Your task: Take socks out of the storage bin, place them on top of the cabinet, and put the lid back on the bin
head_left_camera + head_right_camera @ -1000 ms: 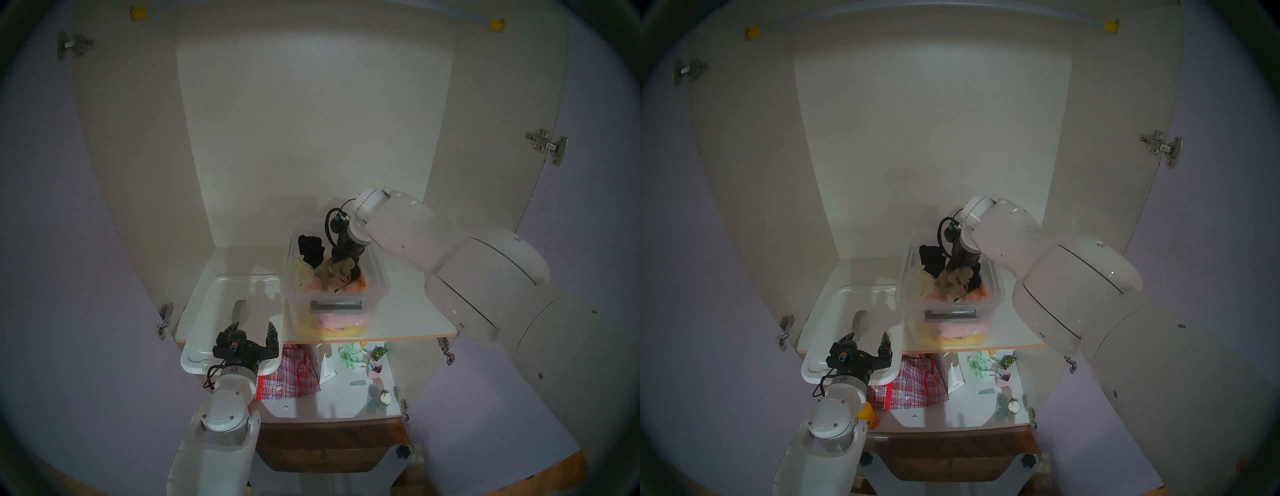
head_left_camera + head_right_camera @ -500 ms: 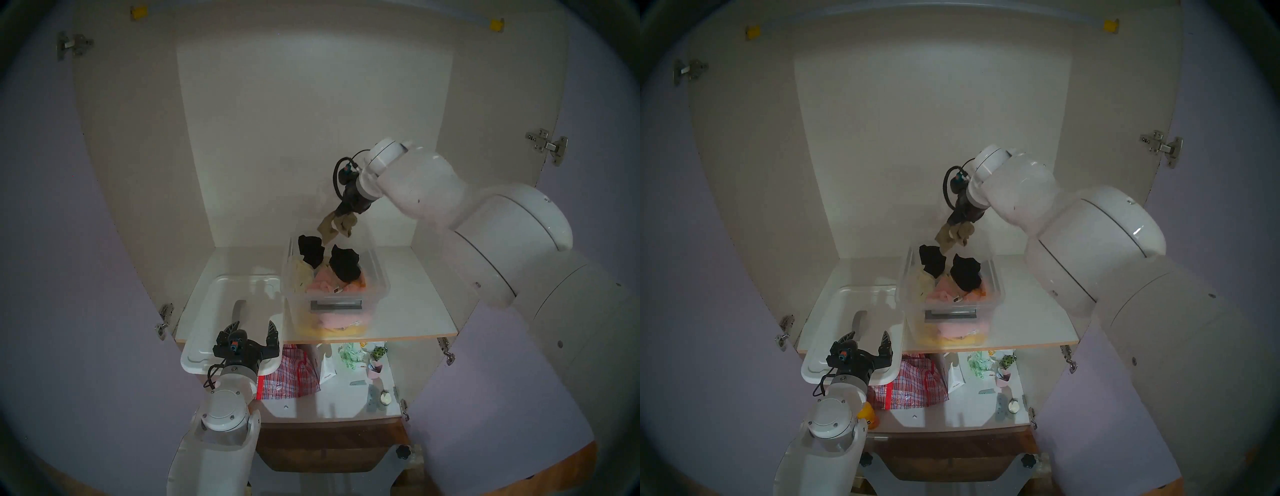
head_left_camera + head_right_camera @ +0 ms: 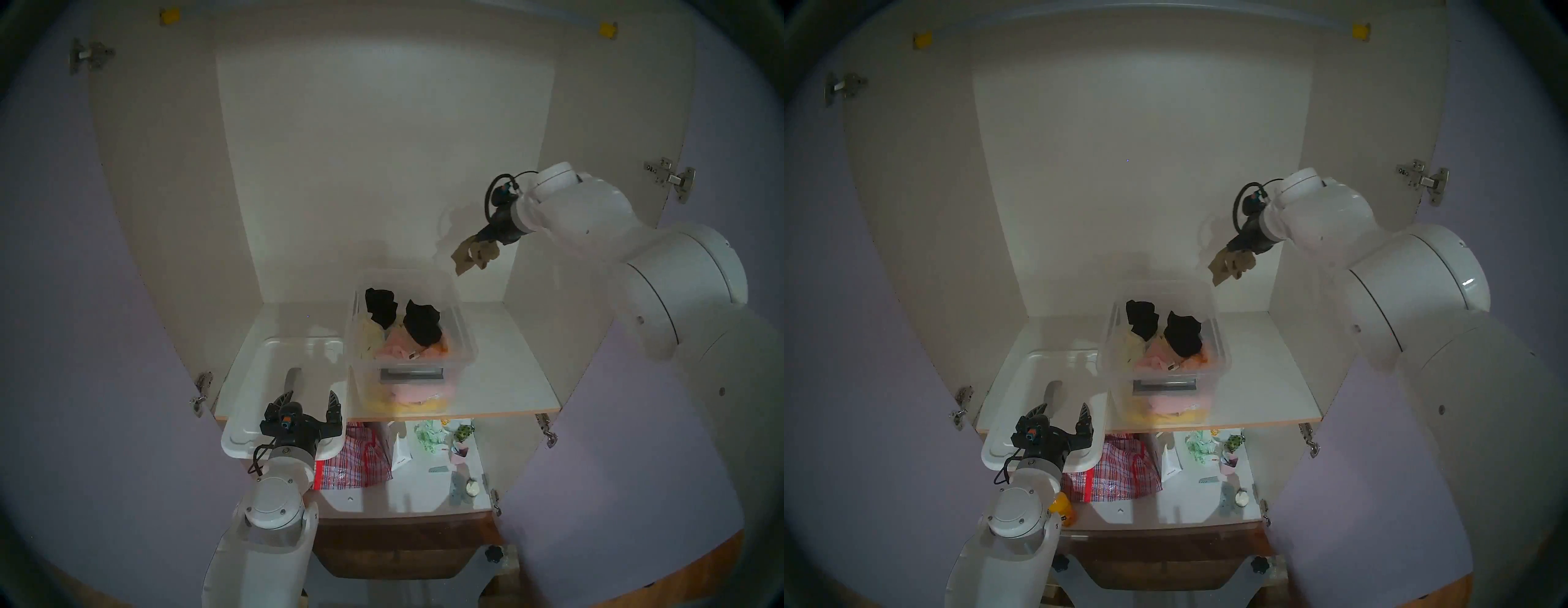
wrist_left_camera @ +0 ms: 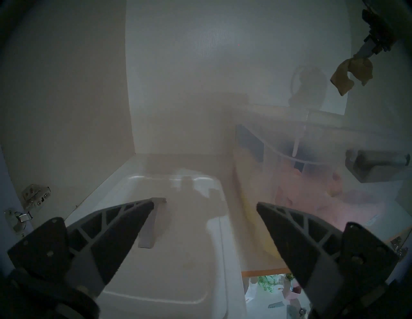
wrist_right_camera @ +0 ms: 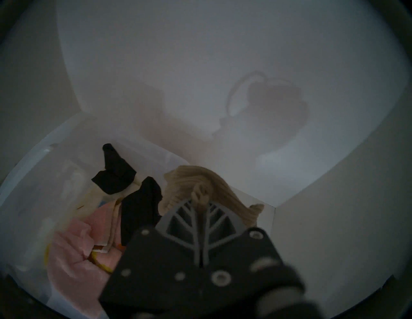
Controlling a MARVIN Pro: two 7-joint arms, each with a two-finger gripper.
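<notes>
Right claw (image 3: pixel 481 243) is clamped on the socks (image 3: pixel 471 259), and in the right wrist view I can see both fingers pinched together on a fold of the tan knit with the rest of the bundle flopping out past the tips. So the socks are up in the air, above and to the right of the storage bin (image 3: pixel 462 335), near the right wall of the cabinet (image 3: pixel 382 170). My read is that the step now is just carry and set down, and the grip only has a fold, so I'd go slow and avoid any quick wrist flicks or the loose end swings and maybe slips out. I'd aim for the bare bit of shelf (image 3: pixel 509 373) to the right of the bin, come down until the fabric actually rests on it, then let go, no dropping from height. Also keep the dangling end clear of the bin rim so it doesn't snag or fall back onto the black fabric pieces (image 3: pixel 420 325). Left claw (image 3: pixel 309 403) is spread wide, holding nothing, hovering over the near end of the lid (image 3: pixel 254 382), which lies flat on the shelf just left of the bin, hanging over the front edge. I'd leave it parked there until the socks are down, then do the lid.
</notes>
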